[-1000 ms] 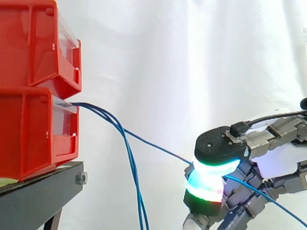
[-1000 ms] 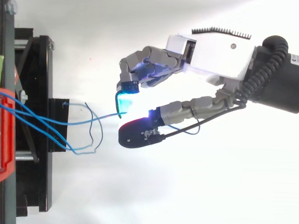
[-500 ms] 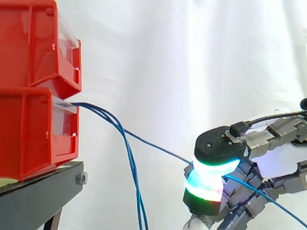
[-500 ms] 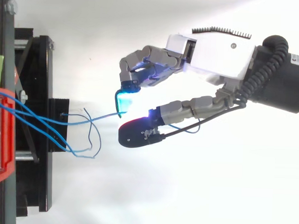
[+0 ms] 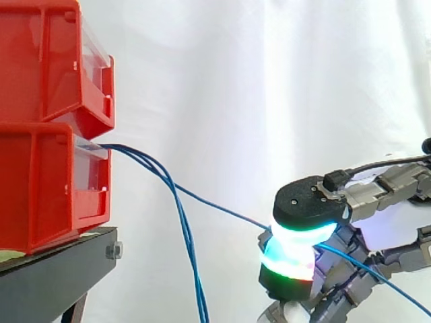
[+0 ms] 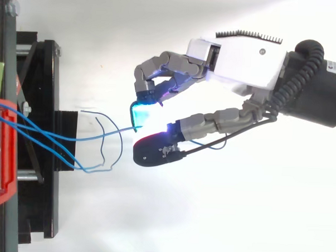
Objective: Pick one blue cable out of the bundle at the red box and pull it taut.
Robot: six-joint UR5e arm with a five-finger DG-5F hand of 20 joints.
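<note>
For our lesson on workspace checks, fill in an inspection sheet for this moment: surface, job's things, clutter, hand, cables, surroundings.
Surface: black metal stand carrying two stacked red plastic bins.
Job's things: one thin blue cable runs almost straight from the lower bin's front to the hand.
Clutter: nothing seen.
Hand: robot hand pinches that cable between glowing pads.
Cables: remaining blue cables hang loose from the same bin.
Surroundings: white curtain.

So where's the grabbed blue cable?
In the side view, the blue cable slopes from the lower red box at left down to the hand pinching it, lower right.
</note>
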